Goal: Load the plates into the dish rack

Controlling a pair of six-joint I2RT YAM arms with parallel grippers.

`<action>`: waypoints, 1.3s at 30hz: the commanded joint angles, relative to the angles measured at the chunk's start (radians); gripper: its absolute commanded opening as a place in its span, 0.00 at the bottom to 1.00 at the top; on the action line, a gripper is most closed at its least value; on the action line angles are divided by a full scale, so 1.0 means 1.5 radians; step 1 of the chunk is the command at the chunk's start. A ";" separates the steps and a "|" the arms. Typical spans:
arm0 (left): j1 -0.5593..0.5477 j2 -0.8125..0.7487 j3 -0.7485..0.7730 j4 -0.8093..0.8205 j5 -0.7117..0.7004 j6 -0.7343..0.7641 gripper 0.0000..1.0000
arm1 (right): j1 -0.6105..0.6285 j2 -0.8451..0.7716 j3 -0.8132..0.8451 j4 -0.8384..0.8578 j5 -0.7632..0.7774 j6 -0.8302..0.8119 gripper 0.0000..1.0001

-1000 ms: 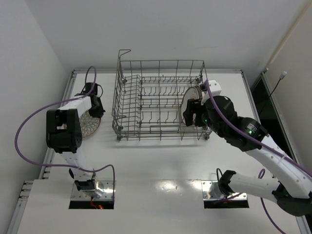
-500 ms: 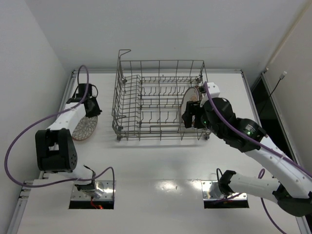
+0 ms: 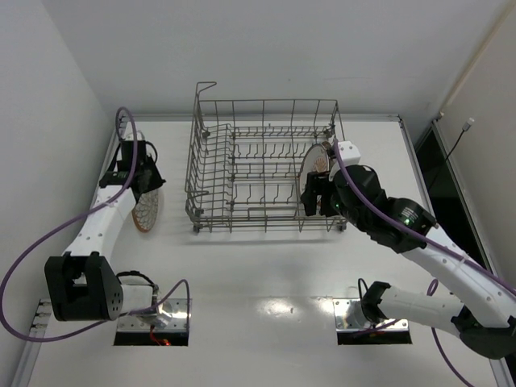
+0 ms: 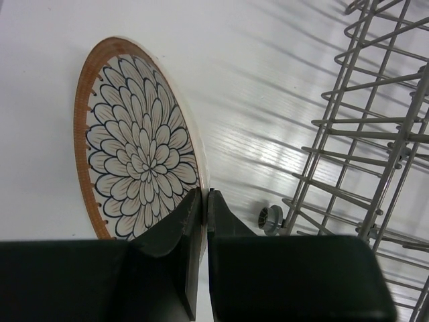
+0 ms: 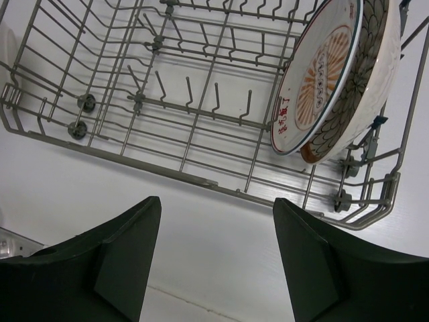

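The left gripper (image 4: 204, 201) is clamped on the edge of a round ceramic plate (image 4: 137, 164) with a dark-outlined white petal pattern and an orange-brown rim. Its two black fingers (image 4: 177, 235) pinch the rim with only the plate's thickness between them. In the top view this petal plate stands steeply tilted, almost on edge, over the white table (image 3: 266, 266). It is left of the large grey metal wire dish rack (image 3: 266, 102) and apart from it. Whether its lower edge touches the table cannot be told.

The right gripper (image 5: 218, 258) is spread wide and holds nothing, just in front of the rack's right end. There two more plates stand upright among the tines, leaning together. One is a white plate with an orange sunburst centre (image 5: 320, 84). Behind it, touching, is a plate with dark petals on its inner face.
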State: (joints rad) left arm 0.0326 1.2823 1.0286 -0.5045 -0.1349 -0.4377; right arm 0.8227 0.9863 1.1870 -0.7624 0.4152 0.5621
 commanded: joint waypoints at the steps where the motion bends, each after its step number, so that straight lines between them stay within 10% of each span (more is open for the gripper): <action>1: -0.003 -0.030 0.007 0.049 -0.017 -0.007 0.00 | 0.005 -0.007 -0.007 0.030 -0.013 0.011 0.66; 18: -0.009 -0.116 0.007 0.043 -0.068 -0.019 0.00 | 0.011 -0.001 -0.039 0.126 -0.134 -0.001 0.60; 28: -0.016 -0.173 0.039 0.004 -0.097 -0.031 0.00 | 0.038 0.018 -0.053 0.181 -0.167 -0.008 0.26; 39: -0.016 -0.193 0.216 -0.076 -0.103 -0.064 0.00 | 0.076 0.016 -0.060 0.240 -0.178 -0.021 0.26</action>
State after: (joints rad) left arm 0.0181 1.0309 1.2255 -0.7155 -0.2546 -0.5186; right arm 0.9218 1.0092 1.0977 -0.4866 0.1543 0.5415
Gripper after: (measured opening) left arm 0.030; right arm 0.268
